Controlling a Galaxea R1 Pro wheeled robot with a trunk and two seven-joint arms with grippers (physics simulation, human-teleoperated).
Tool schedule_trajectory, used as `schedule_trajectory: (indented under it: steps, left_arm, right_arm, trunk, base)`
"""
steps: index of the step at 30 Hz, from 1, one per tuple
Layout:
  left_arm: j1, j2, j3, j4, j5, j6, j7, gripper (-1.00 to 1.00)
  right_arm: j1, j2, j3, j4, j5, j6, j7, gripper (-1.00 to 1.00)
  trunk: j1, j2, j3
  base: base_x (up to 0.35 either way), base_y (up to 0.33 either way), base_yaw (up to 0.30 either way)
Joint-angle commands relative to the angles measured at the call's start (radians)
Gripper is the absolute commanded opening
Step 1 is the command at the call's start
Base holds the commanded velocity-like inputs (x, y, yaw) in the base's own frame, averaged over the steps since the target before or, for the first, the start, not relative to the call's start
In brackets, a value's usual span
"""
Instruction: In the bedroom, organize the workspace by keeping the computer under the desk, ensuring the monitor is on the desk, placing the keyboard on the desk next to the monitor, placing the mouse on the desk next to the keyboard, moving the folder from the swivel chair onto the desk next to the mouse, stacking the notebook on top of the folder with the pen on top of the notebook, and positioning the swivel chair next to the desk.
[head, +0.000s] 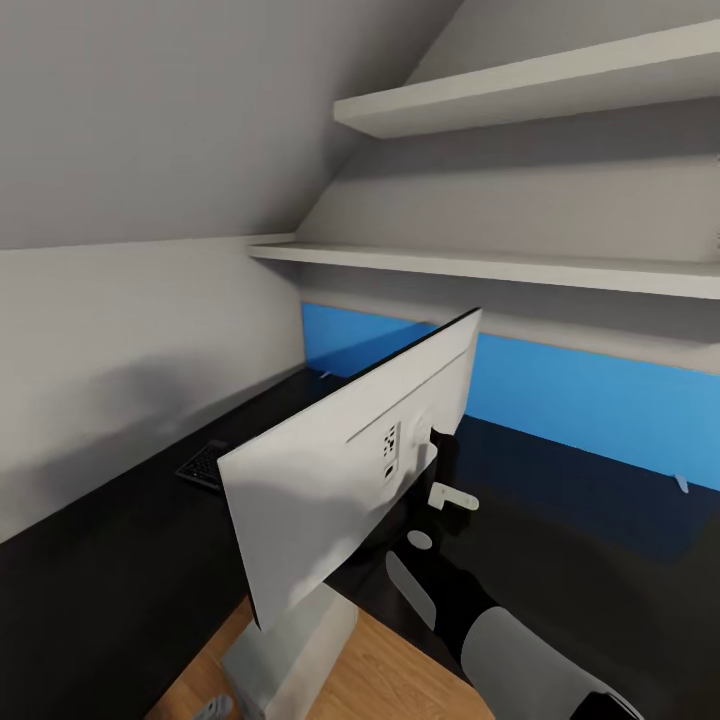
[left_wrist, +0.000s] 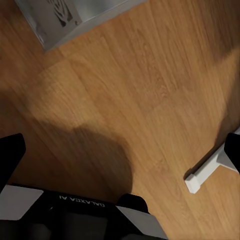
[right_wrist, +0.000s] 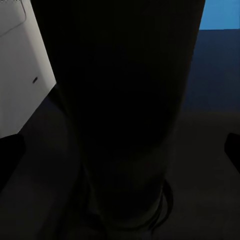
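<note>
Over the desk (head: 110, 590) the monitor (head: 350, 460) sits tilted, its white back toward me and the screen side facing the wall. My right arm (head: 490, 620) reaches up from lower right to the monitor's rear, near the port panel. Right gripper (head: 440, 455) is at the dark stand behind the panel; in the right wrist view the stand (right_wrist: 120, 115) is a big black column between the finger tips at both edges, w/ the white monitor back (right_wrist: 22, 65) beside it. Looks like the fingers are around the stand, but I can't tell if they're actually clamped on it.

Keyboard (head: 203, 465) lies on the desk beyond the monitor's left edge, mostly hidden by it, close to the wall. Blue panel (head: 590, 400) runs along the back of the desk, two white shelves (head: 520, 268) above.

Computer (head: 290, 650) is a pale box on the wood floor (head: 400, 680) at the desk's edge, right below the monitor's lower corner.

Left gripper (left_wrist: 120, 165) hangs over the floor, pointing down, fingers spread wide w/ nothing between them. Left wrist view shows the computer's grey corner (left_wrist: 65, 17) at one edge and a white bar (left_wrist: 207, 170) on the floor near one fingertip; can't tell what it belongs to.
</note>
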Motion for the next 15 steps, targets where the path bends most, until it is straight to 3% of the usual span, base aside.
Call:
schedule_trajectory:
  steps: [1, 15]
  left_arm:
    - [0.000, 0.001, -0.004, -0.001, 0.006, 0.003, 0.001, 1.00]
    - [0.000, 0.001, -0.004, -0.001, 0.006, 0.002, 0.001, 1.00]
  right_arm:
    - [-0.001, 0.000, 0.004, 0.000, -0.010, -0.010, -0.004, 1.00]
    - [-0.001, 0.000, 0.003, -0.013, -0.010, -0.010, -0.004, 1.00]
  trunk:
    - [0.000, -0.001, -0.001]
    - [0.000, -0.001, -0.003]
  base:
    - [0.000, 0.000, -0.044]
    - [0.000, 0.000, -0.091]
